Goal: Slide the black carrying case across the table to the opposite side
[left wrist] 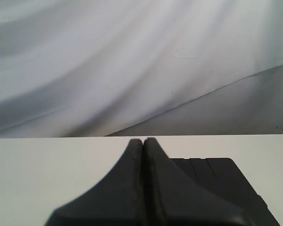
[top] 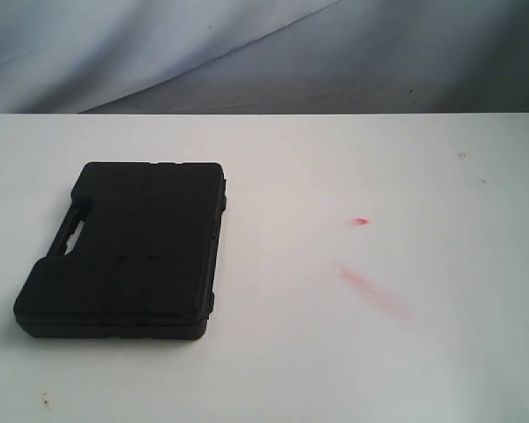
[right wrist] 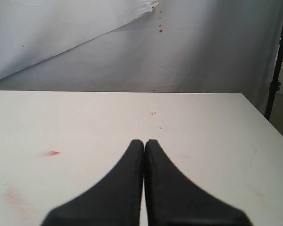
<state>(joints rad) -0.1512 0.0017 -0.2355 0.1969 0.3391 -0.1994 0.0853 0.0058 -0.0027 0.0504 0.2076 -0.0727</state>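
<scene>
The black carrying case [top: 128, 248] lies flat on the left part of the white table [top: 353, 352], its handle slot on its left side. Neither arm shows in the exterior view. In the left wrist view my left gripper [left wrist: 143, 140] is shut with nothing between its fingers, and the case [left wrist: 221, 179] lies beyond and beside the black fingers [left wrist: 170, 188], partly hidden by them. In the right wrist view my right gripper [right wrist: 144, 141] is shut and empty above bare table [right wrist: 85, 117], with no case in that view.
Red smears [top: 370, 286] and a small red mark [top: 361, 221] stain the table right of the case. A grey-white cloth backdrop [top: 264, 53] hangs behind the far edge. The table's right edge [right wrist: 262, 117] and a dark stand pole [right wrist: 276, 66] appear in the right wrist view.
</scene>
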